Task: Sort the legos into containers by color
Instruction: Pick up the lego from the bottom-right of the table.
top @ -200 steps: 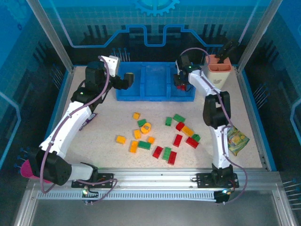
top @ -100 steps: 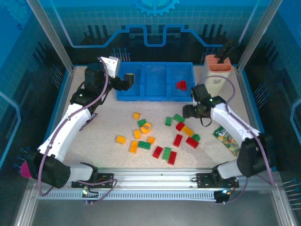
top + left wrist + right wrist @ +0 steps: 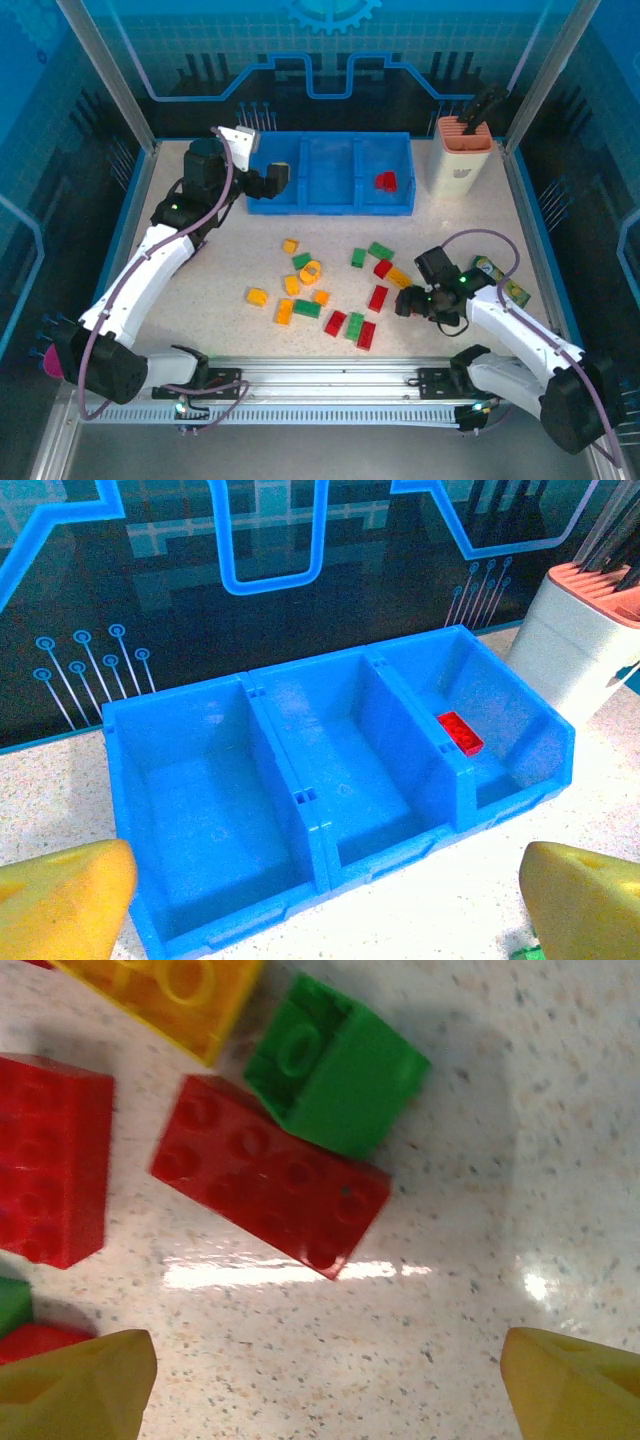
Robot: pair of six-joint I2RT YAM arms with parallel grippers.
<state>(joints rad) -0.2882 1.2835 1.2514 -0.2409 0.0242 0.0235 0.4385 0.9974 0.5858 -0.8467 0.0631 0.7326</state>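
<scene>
Near the right front of the worktop (image 3: 250,240), we see the right tool (image 3: 405,303) spread wide and empty, low over a red brick (image 3: 270,1175) with a green brick (image 3: 335,1065) touching its long side; whether its fingertips (image 3: 70,1380) meet the surface we cannot tell. Most legos (image 3: 320,290) lie scattered across the middle of the worktop, well apart from the containers (image 3: 330,208) at the back. One red lego (image 3: 386,181) sits in the right-hand compartment. Over the left end of that blue tray, the left tool (image 3: 275,178) hangs released, holding nothing.
</scene>
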